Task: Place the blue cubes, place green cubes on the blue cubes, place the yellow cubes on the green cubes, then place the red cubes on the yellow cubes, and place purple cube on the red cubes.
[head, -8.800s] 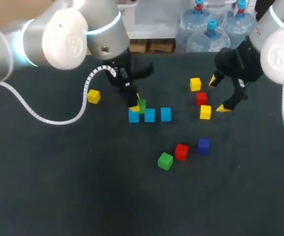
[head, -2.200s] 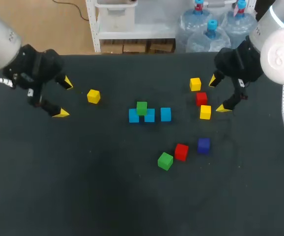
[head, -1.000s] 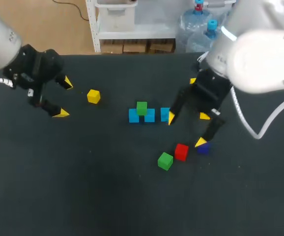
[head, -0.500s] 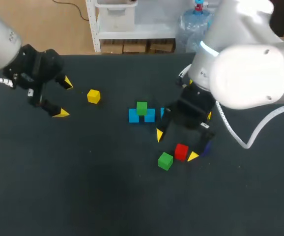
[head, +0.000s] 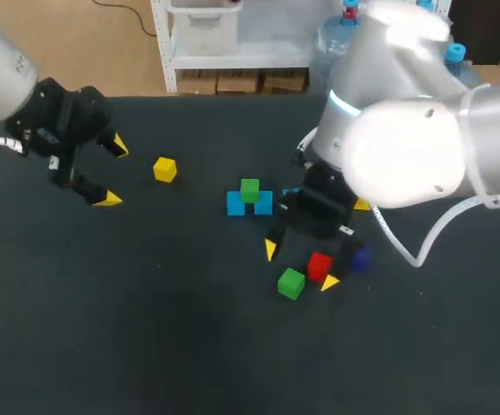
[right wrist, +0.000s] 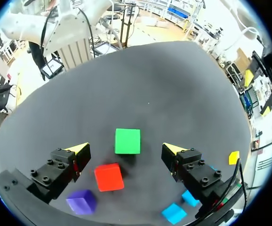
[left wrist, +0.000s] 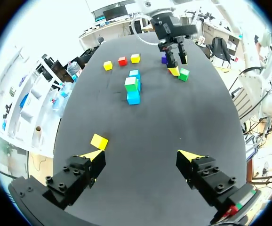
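A: Which step is in hand?
B: The green layer, I judge. The stacked green cube [head: 249, 189] sits on the blue cubes [head: 236, 205]. The loose green cube [right wrist: 127, 141] lies near them, just beside a red cube [right wrist: 108, 177].
A: And the grippers?
B: The right gripper [right wrist: 125, 149] hovers over the loose green cube, fingers wide, holding nothing. The left gripper [head: 112, 173] is wide and empty too, well apart.
A: What does the next move need?
B: Probably to descend, straddle the loose green cube without touching the red cube, and close
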`<control>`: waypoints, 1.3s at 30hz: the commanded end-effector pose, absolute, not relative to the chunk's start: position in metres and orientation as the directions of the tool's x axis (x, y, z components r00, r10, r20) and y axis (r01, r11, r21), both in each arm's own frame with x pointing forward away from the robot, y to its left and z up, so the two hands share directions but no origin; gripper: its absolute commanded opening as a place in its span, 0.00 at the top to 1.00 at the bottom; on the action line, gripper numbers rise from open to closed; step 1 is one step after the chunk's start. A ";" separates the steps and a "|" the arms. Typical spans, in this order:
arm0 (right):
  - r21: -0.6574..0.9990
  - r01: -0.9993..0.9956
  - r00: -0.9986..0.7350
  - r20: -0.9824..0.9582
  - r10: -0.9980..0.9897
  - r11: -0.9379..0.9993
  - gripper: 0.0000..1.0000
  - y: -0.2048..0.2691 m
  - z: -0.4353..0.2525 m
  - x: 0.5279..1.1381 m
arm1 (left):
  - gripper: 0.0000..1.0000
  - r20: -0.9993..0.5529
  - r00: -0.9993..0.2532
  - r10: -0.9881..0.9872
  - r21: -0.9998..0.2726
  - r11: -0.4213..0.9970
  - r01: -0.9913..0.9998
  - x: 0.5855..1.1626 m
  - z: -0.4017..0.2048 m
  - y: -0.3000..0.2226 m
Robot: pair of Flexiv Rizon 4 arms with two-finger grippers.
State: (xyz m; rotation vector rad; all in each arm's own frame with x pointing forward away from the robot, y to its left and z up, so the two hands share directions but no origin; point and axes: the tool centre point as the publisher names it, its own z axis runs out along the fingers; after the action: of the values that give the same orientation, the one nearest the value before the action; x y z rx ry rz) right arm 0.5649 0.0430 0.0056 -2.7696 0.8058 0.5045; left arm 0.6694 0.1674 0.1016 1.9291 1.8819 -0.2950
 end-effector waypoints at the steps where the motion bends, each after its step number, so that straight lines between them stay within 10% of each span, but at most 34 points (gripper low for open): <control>1: -0.100 -0.545 0.793 -0.383 -0.473 -0.833 0.00 0.047 -0.004 0.572 | 0.00 -0.441 0.061 0.896 0.155 0.009 0.988 0.669 0.101 0.168; 22: -0.087 -0.548 0.785 -0.397 -0.475 -0.832 0.32 0.043 -0.004 0.571 | 0.00 -0.441 0.061 0.896 0.155 0.009 0.988 0.669 0.101 0.168; 31: -0.094 -0.549 0.782 -0.407 -0.471 -0.830 0.26 0.045 0.001 0.567 | 0.00 -0.441 0.061 0.896 0.155 0.009 0.988 0.669 0.101 0.168; 39: -0.091 -0.541 0.785 -0.412 -0.463 -0.836 0.63 0.046 -0.001 0.563 | 0.00 -0.441 0.061 0.896 0.155 0.009 0.988 0.669 0.101 0.168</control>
State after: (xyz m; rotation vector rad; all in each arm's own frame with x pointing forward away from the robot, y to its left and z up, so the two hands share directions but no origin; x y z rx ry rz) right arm 0.5639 0.0461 0.0003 -2.7719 0.7893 0.5605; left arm 0.6694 0.1673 0.1017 1.9291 1.8821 -0.2949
